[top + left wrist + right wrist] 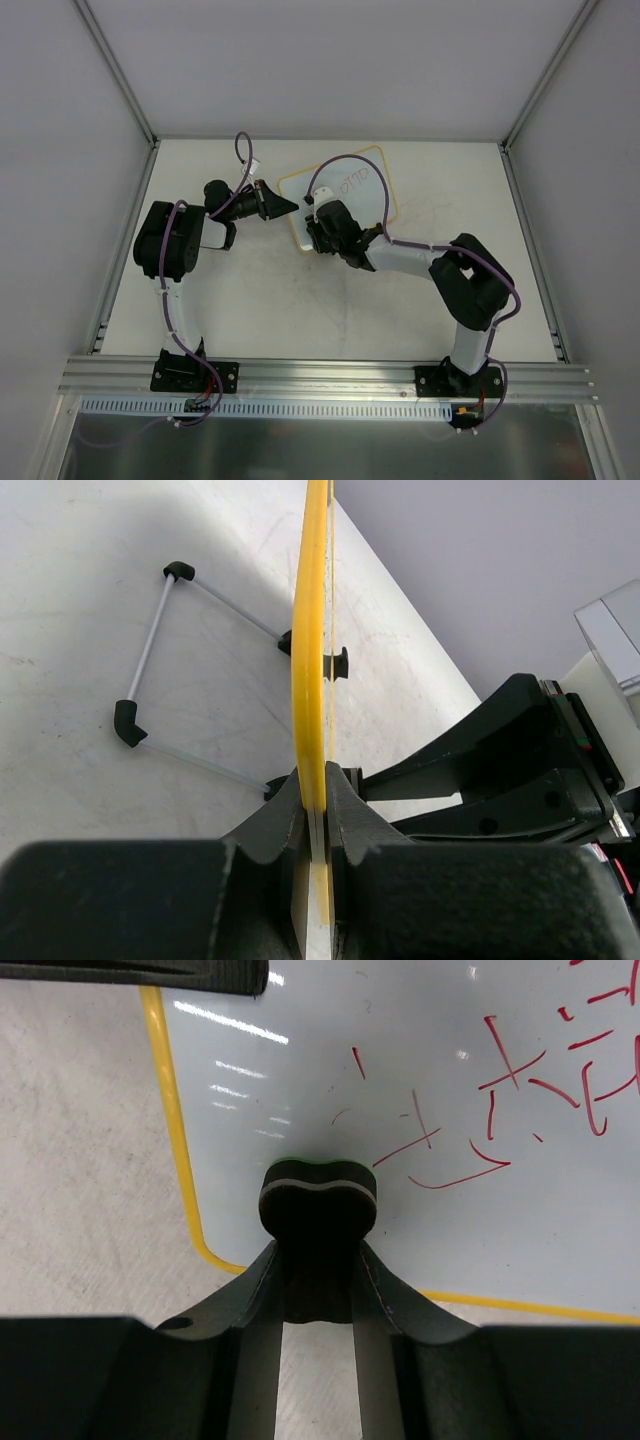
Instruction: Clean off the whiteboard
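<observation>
Left tool (pixel 313 785) pinches the whiteboard (pixel 310 630) by its rim; right tool (pixel 318 1260) is clamped on an eraser (pixel 318 1198).

Only the left wrist view shows the board edge-on, a thin yellow strip caught between the fingers, with a wire stand (pixel 155 642) (black corner pieces, pale rods) on the desk (pixel 70 600) beside it. Only the right wrist view shows the eraser's end against the glossy white face near a rounded corner, with red handwriting (pixel 560 1070) beyond it. From above, the board sits at the desk's far middle between both tools, its rim paler and its writing faint.
</observation>
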Robot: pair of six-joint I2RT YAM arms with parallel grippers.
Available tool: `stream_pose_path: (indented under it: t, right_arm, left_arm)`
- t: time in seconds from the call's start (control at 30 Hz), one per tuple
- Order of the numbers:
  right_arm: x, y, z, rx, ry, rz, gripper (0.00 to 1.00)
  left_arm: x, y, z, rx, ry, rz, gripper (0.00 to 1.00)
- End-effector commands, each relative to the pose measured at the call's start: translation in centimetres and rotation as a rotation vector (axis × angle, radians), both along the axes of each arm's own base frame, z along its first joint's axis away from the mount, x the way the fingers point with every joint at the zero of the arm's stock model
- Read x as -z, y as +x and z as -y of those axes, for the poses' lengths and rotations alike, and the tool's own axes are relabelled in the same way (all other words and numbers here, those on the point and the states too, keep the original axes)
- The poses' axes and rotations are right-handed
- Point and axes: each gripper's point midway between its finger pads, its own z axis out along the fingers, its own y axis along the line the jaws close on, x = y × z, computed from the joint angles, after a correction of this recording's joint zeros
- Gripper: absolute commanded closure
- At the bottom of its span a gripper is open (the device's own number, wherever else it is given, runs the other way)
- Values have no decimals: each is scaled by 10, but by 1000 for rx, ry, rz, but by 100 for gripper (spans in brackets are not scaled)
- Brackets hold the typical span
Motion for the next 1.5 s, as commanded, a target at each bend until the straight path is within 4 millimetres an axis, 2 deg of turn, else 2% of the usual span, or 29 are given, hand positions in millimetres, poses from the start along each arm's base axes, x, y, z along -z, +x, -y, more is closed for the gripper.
stream_pose_path:
  t: [0.0, 0.17, 0.27, 0.3, 0.33, 0.4, 0.43, 0.5, 0.53, 0.93, 1.1, 1.23, 1.37, 1.47]
  right_arm:
    - [17, -11, 14, 50, -15, -64, 100]
    - [4, 2, 13, 70, -7, -34, 100]
    - [-12, 17, 7, 73, 0, -9, 99]
    - [-7, 18, 8, 71, -23, -28, 100]
    - [-20, 28, 0, 71, -6, -8, 100]
    - [-21, 35, -1, 70, -17, -9, 100]
    - [-33, 42, -6, 72, -1, 10, 100]
    - [-40, 51, -6, 79, 0, 18, 100]
    - [-50, 60, -10, 81, 14, 39, 100]
    - [-86, 97, -13, 104, 25, 85, 100]
    - [-84, 103, -11, 114, 13, 92, 100]
    - [-73, 96, -6, 111, -6, 71, 100]
    - [-41, 77, 9, 120, -47, 3, 100]
    - [-34, 67, 15, 132, -19, -12, 100]
  left_arm:
    - [-33, 11, 0, 0, 13, 342, 100]
    - [-33, 11, 1, 10, 11, 337, 100]
    - [-33, 10, 1, 13, 11, 335, 100]
    - [-33, 10, 1, 13, 12, 337, 100]
    - [-32, 10, 1, 14, 12, 337, 100]
    - [-32, 9, 1, 17, 12, 337, 100]
    - [-33, 9, 1, 16, 12, 340, 100]
    - [-32, 9, 1, 17, 13, 337, 100]
    - [-32, 8, 2, 19, 13, 340, 100]
    - [-32, 7, 4, 25, 16, 350, 100]
    - [-33, 6, 5, 28, 17, 353, 100]
    - [-33, 6, 5, 30, 17, 353, 100]
    - [-33, 7, 5, 27, 17, 351, 100]
    - [-33, 8, 5, 25, 16, 353, 100]
